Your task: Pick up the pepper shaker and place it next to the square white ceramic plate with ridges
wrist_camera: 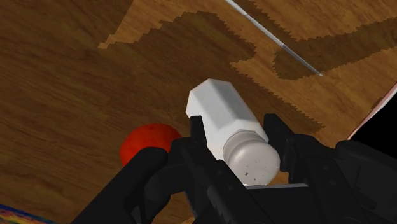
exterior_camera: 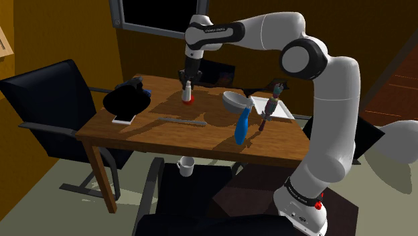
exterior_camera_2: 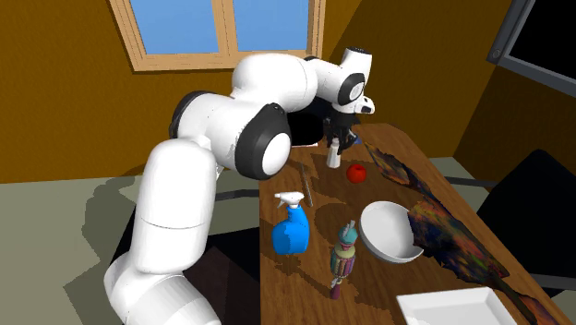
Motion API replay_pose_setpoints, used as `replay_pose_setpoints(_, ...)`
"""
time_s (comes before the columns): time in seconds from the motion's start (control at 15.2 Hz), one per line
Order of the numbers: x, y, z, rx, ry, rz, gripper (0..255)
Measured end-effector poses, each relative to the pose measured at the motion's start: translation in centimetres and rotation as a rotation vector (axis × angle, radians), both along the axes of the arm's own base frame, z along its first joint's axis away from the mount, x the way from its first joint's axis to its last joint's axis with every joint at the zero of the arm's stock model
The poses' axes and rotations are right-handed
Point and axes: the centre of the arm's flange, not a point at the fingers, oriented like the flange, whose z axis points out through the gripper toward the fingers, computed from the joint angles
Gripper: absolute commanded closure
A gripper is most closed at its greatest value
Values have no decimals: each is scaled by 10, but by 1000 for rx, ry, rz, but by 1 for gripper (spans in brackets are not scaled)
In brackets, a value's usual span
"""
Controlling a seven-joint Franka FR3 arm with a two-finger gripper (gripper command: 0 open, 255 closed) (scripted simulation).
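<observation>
Black fingers (wrist_camera: 196, 135) clenched on white faceted pepper shaker (wrist_camera: 222, 114), red ball (wrist_camera: 149, 143) just beside them; best lift straight, grip firm, clearing ball

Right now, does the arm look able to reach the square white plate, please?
Probably yes: the plate lies nearer the stand than the pepper shaker in the fingers; only the bowl and figurine crowd it.

The shoulder view looks down from beside the stand (exterior_camera: 301, 208) over the whole surface (exterior_camera: 154, 131). The second exterior view looks along that same surface from the shoulder view's right end, nearer. The wrist view looks closely down the end effector (wrist_camera: 235, 127).
</observation>
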Motion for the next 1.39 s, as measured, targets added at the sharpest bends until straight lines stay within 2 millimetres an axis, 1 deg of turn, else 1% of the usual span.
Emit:
replay_pose_setpoints(0.73,0,-1,58,0,0,0,255)
replay_pose_setpoints(1.12,1,-1,87,0,0,0,255)
replay_pose_setpoints(1.25,-10,-12,89,0,1,0,255)
replay_pose_setpoints(1.39,-29,-29,91,0,0,-1,255)
